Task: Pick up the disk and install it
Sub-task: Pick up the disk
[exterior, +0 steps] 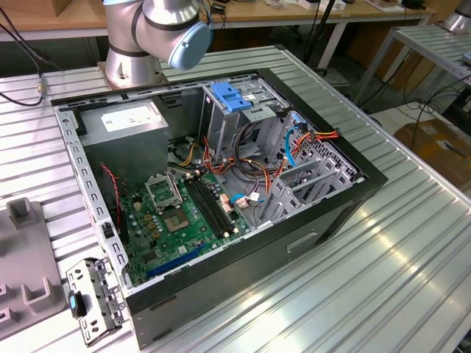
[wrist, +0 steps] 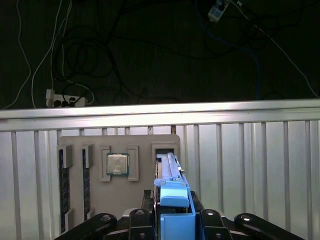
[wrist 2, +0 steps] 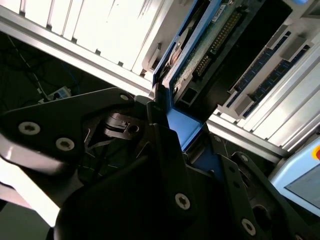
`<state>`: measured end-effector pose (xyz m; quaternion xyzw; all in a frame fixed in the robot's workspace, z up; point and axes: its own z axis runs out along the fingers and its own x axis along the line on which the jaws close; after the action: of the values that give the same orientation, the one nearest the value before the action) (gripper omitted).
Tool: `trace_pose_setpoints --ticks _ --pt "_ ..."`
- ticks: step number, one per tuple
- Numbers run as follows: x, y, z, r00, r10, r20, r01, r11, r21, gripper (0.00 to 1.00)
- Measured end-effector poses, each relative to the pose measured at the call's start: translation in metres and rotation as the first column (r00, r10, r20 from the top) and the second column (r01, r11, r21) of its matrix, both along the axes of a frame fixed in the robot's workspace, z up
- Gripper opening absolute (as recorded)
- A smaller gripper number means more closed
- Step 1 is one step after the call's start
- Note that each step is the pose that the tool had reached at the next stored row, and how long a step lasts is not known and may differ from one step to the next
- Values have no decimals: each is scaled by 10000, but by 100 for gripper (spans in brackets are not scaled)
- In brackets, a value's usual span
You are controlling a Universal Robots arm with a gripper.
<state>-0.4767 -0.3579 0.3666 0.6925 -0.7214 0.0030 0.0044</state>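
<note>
- The black gripper (wrist: 171, 196) is narrow. Its two fingers press on both sides of the blue plastic rail of the flat silver metal disk (wrist: 167, 167). In the second wrist view the gripper (wrist 2: 185, 125) holds the same blue end of the disk (wrist 2: 197, 60), whose green board side shows.
- The disk stands on its thin edge in a slot of a flat grey plastic tray (wrist: 95, 142). Its lower part sits in the slot.
- In the same tray, beside the disk's slot, lies a small square silver chip (wrist: 117, 164). Further along, two long dark memory sticks (wrist: 63, 185) stand in their own slots.
- The tray lies on the ribbed silver metal bench (wrist: 250, 165), close to one long edge of it.
- In the exterior view, the grey robot arm (exterior: 158, 29) stands at the far edge of the bench.
- A big open black computer case (exterior: 221, 294) lies in the middle of the bench. Inside it are a green board (exterior: 176, 220), a grey metal box with a white sticker (exterior: 125, 129) and a blue plastic latch (exterior: 232, 97) on top of a metal cage.
</note>
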Motion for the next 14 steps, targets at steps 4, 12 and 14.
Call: trace_pose_setpoints --ticks 4,12,14 --pt "0 0 19 10000 0 0 0 10000 0 37" --pt "0 0 71 10000 0 1 0 10000 0 37" --pt "0 0 83 10000 0 0 0 10000 1 37"
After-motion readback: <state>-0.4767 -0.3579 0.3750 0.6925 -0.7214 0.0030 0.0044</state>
